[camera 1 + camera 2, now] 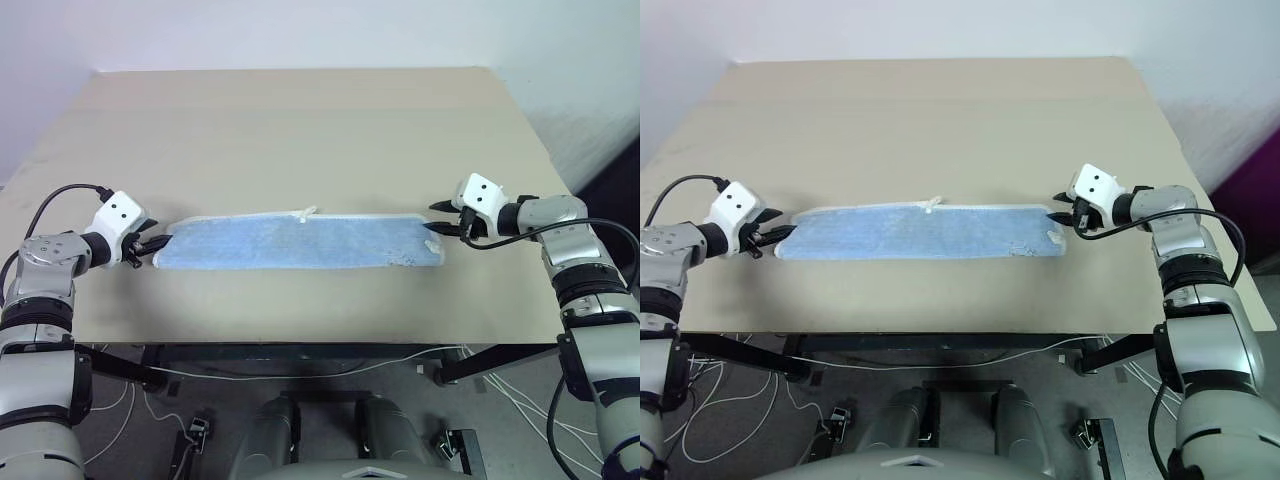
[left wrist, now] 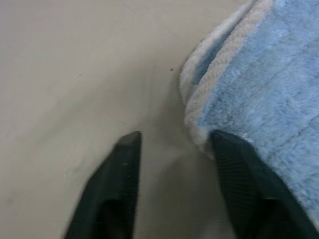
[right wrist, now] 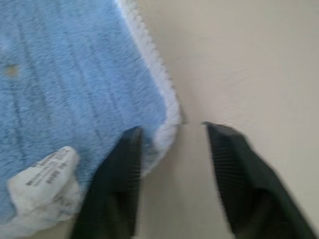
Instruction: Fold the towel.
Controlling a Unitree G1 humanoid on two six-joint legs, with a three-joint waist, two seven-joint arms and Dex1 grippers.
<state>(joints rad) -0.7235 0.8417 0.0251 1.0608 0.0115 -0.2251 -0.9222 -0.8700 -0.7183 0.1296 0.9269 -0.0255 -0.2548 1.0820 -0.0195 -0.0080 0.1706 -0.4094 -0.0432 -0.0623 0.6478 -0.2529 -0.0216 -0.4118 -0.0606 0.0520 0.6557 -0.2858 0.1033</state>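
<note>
The left gripper (image 2: 172,149) stands with its two black fingers spread apart and nothing between them; one finger (image 2: 234,164) lies against the edge of the towel (image 1: 300,243) at its left end. The right gripper (image 3: 172,134) is likewise parted and holds nothing, one finger (image 3: 124,164) resting over the towel's right corner near a white care label (image 3: 42,174). The towel, light blue with a whitish edge, lies folded into a long narrow strip flat on the beige table (image 1: 300,130), stretched between the two grippers. A pale wall (image 1: 300,30) stands behind the table, and cables (image 1: 300,372) trail on the floor beneath.
</note>
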